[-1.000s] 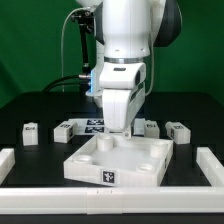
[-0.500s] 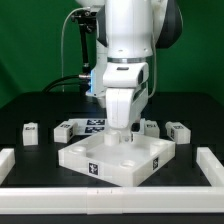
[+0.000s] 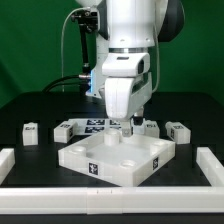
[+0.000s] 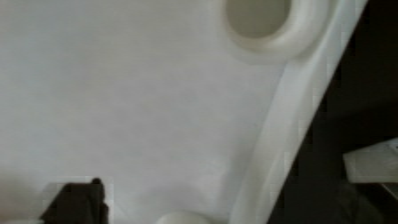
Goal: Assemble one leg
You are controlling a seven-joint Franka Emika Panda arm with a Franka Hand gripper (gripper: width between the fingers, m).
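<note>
No legible text; coded square markers (image 3: 93, 169) on tabletop (image 3: 125, 172), leg (image 3: 31, 131).

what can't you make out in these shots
gripper: open or shut unclear; small in the exterior view, and the wrist view's edge cuts off all but one finger
marker board: the arm hides part, exterior view
white piece: blurred, cut by the wrist view's edge

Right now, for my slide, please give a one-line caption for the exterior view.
Gripper low over the far side of the white square tabletop, small white legs lined up behind.
</note>
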